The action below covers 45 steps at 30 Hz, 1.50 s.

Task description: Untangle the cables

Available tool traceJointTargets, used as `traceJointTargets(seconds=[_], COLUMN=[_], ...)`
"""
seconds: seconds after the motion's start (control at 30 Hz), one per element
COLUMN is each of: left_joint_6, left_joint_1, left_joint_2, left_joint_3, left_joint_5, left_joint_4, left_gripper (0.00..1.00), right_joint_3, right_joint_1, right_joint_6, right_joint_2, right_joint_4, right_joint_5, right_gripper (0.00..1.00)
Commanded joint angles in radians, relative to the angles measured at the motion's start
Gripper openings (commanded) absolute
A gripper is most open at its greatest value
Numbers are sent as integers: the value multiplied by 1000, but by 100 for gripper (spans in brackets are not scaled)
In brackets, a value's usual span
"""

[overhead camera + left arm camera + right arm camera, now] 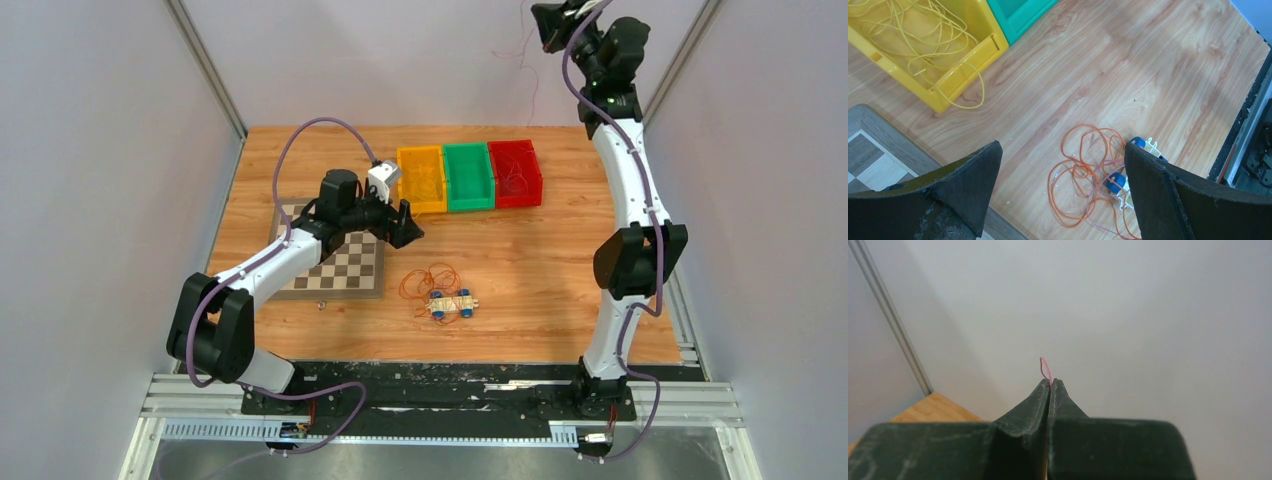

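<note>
A tangle of orange cable lies in loops on the wooden table, and a thin pink-red strand runs through it. Yellow cable is coiled in the yellow bin, with one loop hanging over its rim. My left gripper hovers open between that bin and the orange tangle, with nothing between its fingers. My right gripper is raised high at the back, shut on a red cable. That cable hangs down towards the red bin.
A green bin stands between the yellow and red ones. A small toy cart with blue wheels lies against the orange loops. A chessboard sits under my left arm. Grey walls enclose the table on three sides.
</note>
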State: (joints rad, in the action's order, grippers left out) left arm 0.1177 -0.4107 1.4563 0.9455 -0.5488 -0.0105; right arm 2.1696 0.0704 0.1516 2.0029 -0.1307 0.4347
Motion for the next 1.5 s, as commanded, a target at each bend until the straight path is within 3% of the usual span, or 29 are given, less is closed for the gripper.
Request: traceJointTargets(seconds=[0.0,0.17,0.4,0.83,1.17,1.47], left_joint_6=[6,13,10,3,12,7], left_joint_1=[6,7,9,17,26,35], left_joint_2=[-7,11,41,35,43,30], left_joint_3=[22,30,61,60,65,56], left_joint_5=[-8,-22,-28,-23,-13,3], left_joint_4=[-28,-38,-36,-10,-12,6], left_gripper=[100,100,100,100,100,100], right_joint_3=[180,194,91,-296,-543,-594], right_joint_1=[-48,-58,-46,-46,-61,-43], right_joint_6=[-13,13,19,-58,-64,-99], right_joint_2=[9,-16,-30,-69,-90,14], right_joint_4=[-49,-53,-62,-139,-83,-67], right_joint_5=[-49,-21,-4,8,29,5], right_gripper=[0,0,0,0,0,0])
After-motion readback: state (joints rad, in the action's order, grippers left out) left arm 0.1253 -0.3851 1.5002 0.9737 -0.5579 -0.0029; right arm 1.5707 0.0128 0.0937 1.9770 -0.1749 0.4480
